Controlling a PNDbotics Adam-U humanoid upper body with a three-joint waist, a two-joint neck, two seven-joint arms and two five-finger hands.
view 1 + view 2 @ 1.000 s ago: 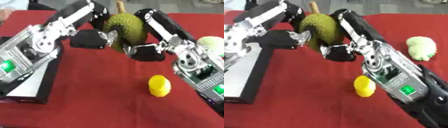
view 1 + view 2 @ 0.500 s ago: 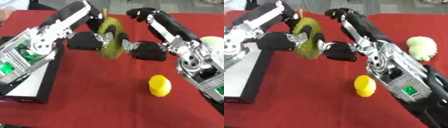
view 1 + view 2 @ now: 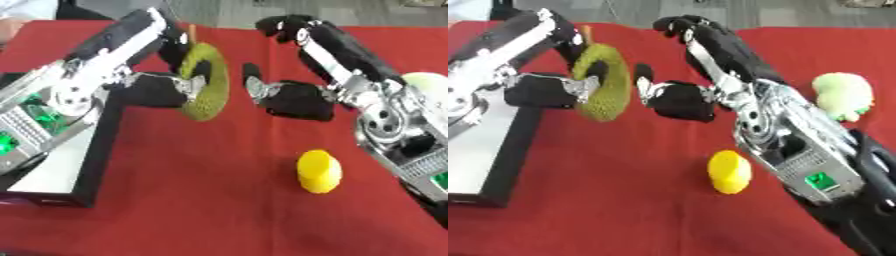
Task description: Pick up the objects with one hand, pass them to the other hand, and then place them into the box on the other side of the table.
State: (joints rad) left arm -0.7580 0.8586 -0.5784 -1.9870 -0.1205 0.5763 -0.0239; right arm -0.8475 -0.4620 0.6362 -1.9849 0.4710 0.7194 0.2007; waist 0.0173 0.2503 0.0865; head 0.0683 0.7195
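A yellow fruit (image 3: pixel 318 171) is lying alone on the red table (image 3: pixel 201 200) nearest the camera, with a black-sided box (image 3: pixel 57 170) sitting at the left edge. Farther back, the left hand (image 3: pixel 162 89) is curling its fingers around a bumpy green fruit (image 3: pixel 206 82), holding it above the cloth beside the box. The right hand (image 3: pixel 293 97) is hanging just beside that fruit, apart from it, fingers relaxed and holding nothing, while a pale green fruit (image 3: pixel 843 95) is sitting at the far right.
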